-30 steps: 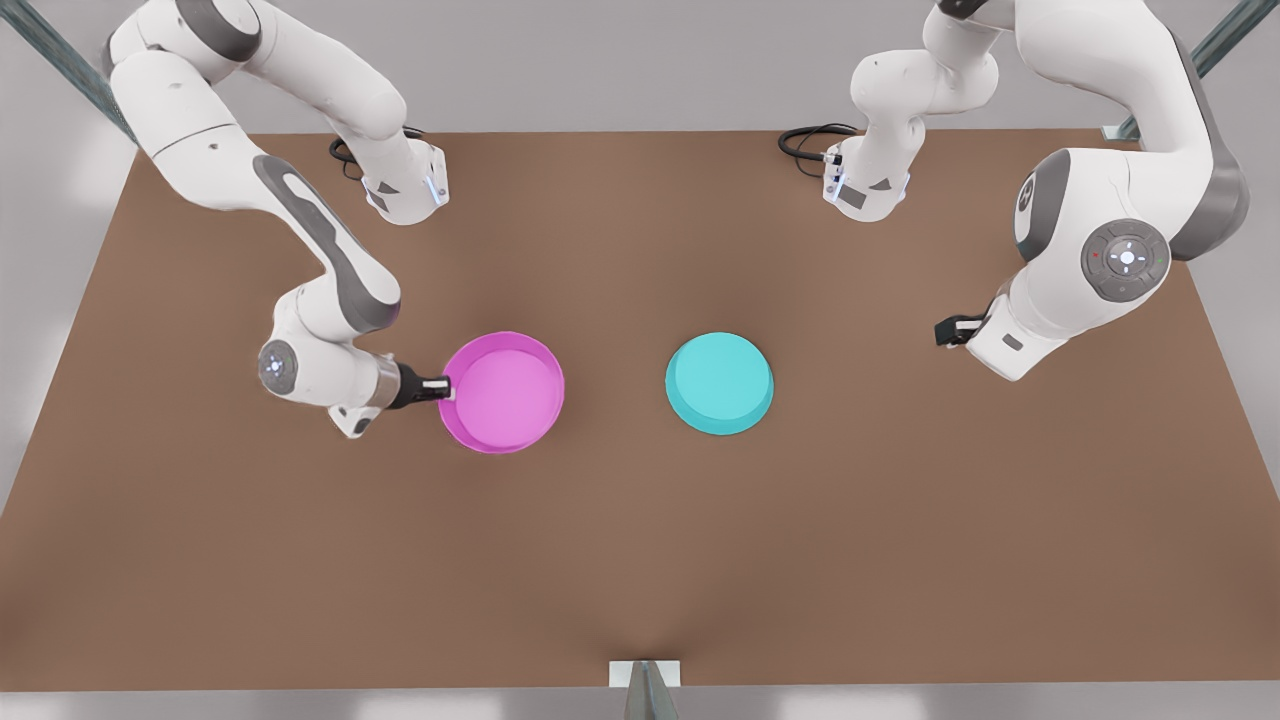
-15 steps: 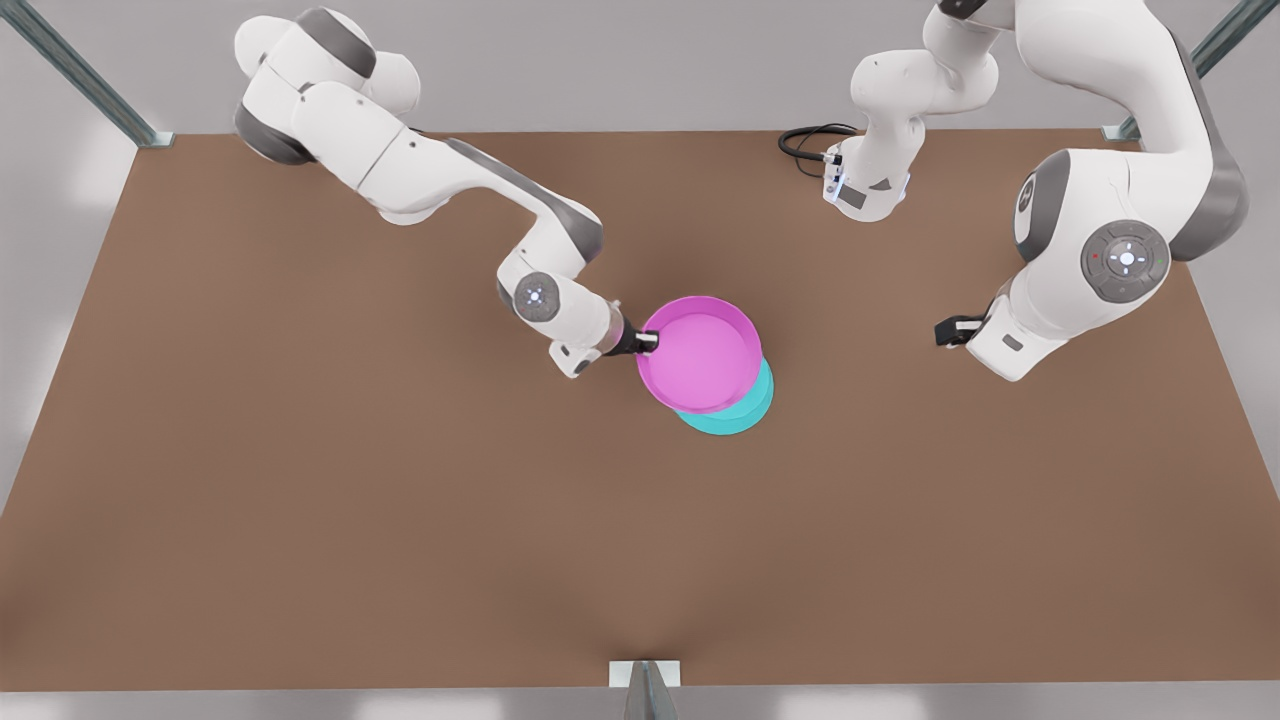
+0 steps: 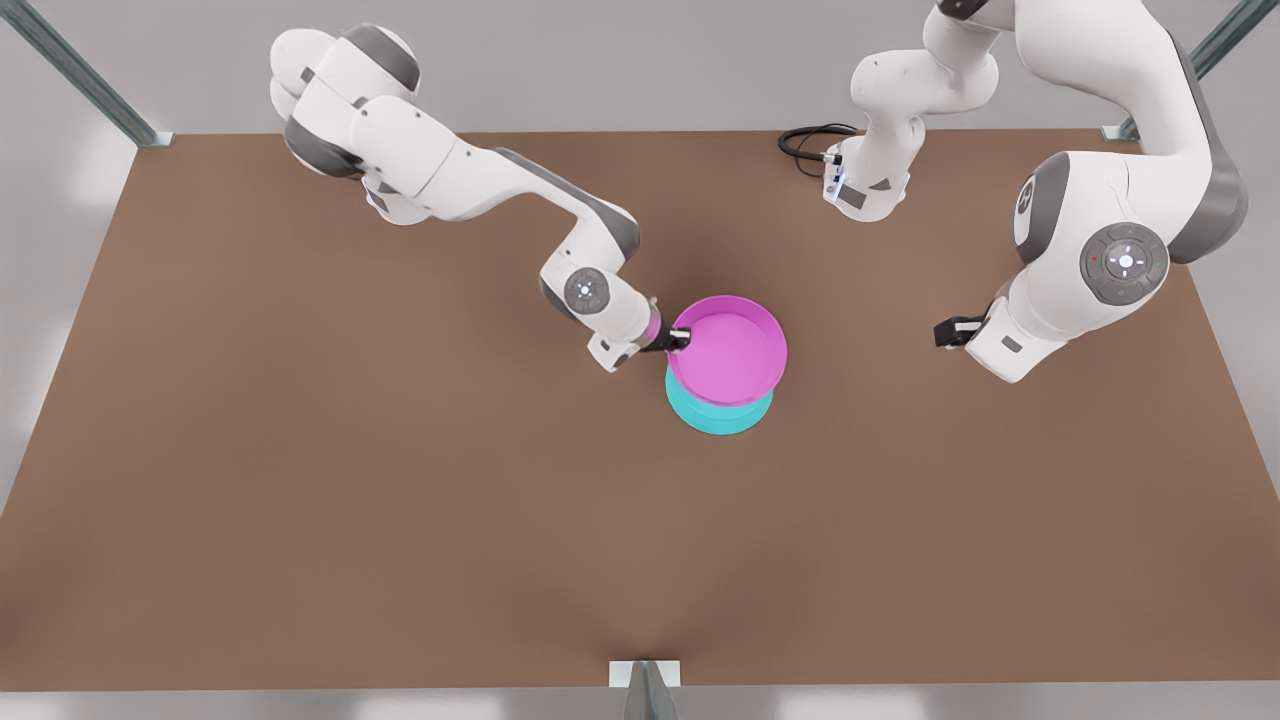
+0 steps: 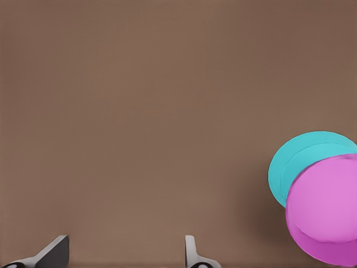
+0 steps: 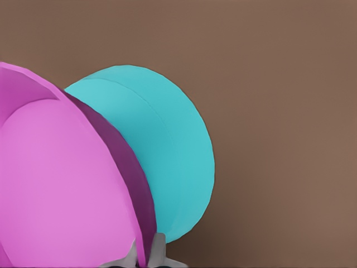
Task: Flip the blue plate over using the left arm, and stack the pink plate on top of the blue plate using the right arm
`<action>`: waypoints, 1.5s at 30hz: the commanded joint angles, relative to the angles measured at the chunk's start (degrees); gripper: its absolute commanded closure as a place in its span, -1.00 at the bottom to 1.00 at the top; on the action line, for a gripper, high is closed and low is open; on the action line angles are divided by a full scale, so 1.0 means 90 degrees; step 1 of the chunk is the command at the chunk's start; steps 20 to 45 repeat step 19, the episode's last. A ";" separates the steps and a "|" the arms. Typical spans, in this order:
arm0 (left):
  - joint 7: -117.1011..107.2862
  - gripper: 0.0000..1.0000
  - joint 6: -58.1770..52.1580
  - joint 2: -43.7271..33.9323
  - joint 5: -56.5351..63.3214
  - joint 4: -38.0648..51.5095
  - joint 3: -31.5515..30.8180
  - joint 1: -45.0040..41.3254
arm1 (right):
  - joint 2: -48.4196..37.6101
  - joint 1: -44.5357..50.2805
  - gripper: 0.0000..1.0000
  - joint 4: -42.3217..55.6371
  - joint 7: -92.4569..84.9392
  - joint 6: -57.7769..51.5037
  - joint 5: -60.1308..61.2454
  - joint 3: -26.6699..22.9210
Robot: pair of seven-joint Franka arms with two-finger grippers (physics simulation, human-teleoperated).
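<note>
The blue plate [image 3: 722, 420] lies base-up on the brown table [image 3: 300, 500] near the middle. Above it hovers the pink plate [image 3: 730, 350], rim up and shifted a little toward the table's far side. My right gripper [image 3: 680, 342], on the arm from the front view's left, is shut on the pink plate's rim. The right wrist view shows the pink plate [image 5: 61, 184] pinched in the right gripper [image 5: 146, 254], with the blue plate [image 5: 167, 162] behind. My left gripper [image 3: 945, 332] waits at the front view's right, open [image 4: 127, 241], apart from both plates [image 4: 290, 162] [image 4: 326, 206].
A black cable [image 3: 805, 140] loops at the table's far edge beside an arm base. Metal frame posts stand at the far corners, and a small bracket [image 3: 645, 675] sits at the near edge. Bare tabletop stretches along the near side.
My right arm has carried the pink plate from the front view's left across to above the blue plate. The left arm and the blue plate have stayed put.
</note>
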 commanded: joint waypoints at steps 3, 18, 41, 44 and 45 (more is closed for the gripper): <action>0.0000 -1.00 0.0000 0.0000 0.0001 0.0000 0.0000 0.0000 | 0.0034 0.0000 -0.40 0.0000 0.0000 0.0088 -0.0015 -0.0039; 0.0000 -1.00 0.0000 0.0000 0.0001 0.0000 0.0000 0.0000 | -0.3140 -0.2217 -1.00 0.2656 -0.5576 -0.6797 -0.0239 -0.3154; 0.0000 -1.00 0.0000 0.0000 0.0001 0.0000 0.0000 0.0000 | -0.3120 -0.2217 -1.00 0.2656 -0.5576 -0.6816 -0.0220 -0.3144; 0.0000 -1.00 0.0000 0.0000 0.0001 0.0000 0.0000 0.0000 | -0.3120 -0.2217 -1.00 0.2656 -0.5576 -0.6816 -0.0220 -0.3144; 0.0000 -1.00 0.0000 0.0000 0.0001 0.0000 0.0000 0.0000 | -0.3120 -0.2217 -1.00 0.2656 -0.5576 -0.6816 -0.0220 -0.3144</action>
